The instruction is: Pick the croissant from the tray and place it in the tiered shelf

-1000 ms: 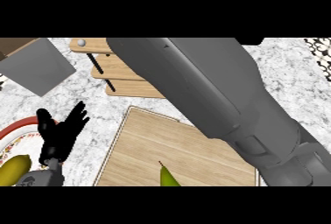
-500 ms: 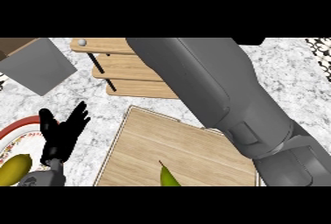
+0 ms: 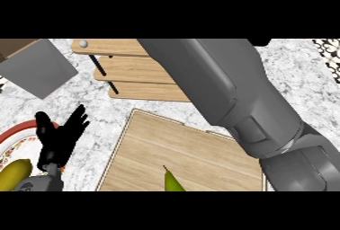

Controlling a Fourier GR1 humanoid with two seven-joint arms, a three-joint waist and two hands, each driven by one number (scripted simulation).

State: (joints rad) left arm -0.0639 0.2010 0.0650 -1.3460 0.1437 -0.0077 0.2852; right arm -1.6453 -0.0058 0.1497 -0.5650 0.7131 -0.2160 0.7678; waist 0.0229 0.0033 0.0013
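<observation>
Left hand (image 3: 58, 134) stays open and still; tiered shelf (image 3: 136, 74) shows more

The grey right forearm (image 3: 232, 103) lies across the tiered shelf (image 3: 136, 74), covering its right side; the tray (image 3: 179, 152) mostly lies bare.

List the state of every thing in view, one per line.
Black left hand: open, fingers up, resting at the left.
Right hand: hidden; only its grey forearm shows.
Tiered wooden shelf: visible boards bare.
Flat wooden tray: green pointed item at its lower edge.
Red-rimmed plate: holds a yellow-green fruit.
</observation>
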